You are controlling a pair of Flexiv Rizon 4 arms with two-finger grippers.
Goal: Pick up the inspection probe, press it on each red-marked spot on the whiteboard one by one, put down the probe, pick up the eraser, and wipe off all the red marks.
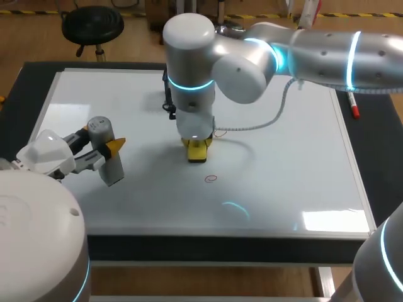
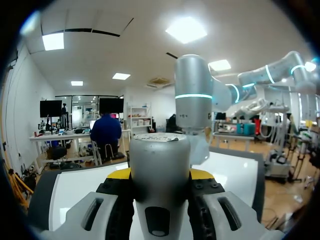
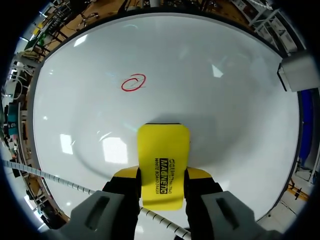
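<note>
My left gripper (image 1: 108,153) hangs over the whiteboard's (image 1: 283,189) left part, shut on the grey cylindrical probe (image 1: 104,150). In the left wrist view the probe (image 2: 159,165) fills the gap in the left gripper (image 2: 160,175). My right arm reaches to the board's middle, where the right gripper (image 1: 197,146) is shut on the yellow eraser (image 1: 198,152), low over the surface. The right wrist view shows the eraser (image 3: 164,165) in the right gripper (image 3: 161,176), with a red circle mark (image 3: 133,83) ahead of it. That mark (image 1: 210,178) lies just in front of the eraser. A small red trace (image 1: 219,133) shows beside the right wrist.
A red marker pen (image 1: 354,108) lies at the board's right edge. A black stand (image 1: 169,100) rises behind the right gripper. A grey cable (image 1: 264,123) loops from the right arm over the board. The board's frame (image 1: 227,234) runs along the front.
</note>
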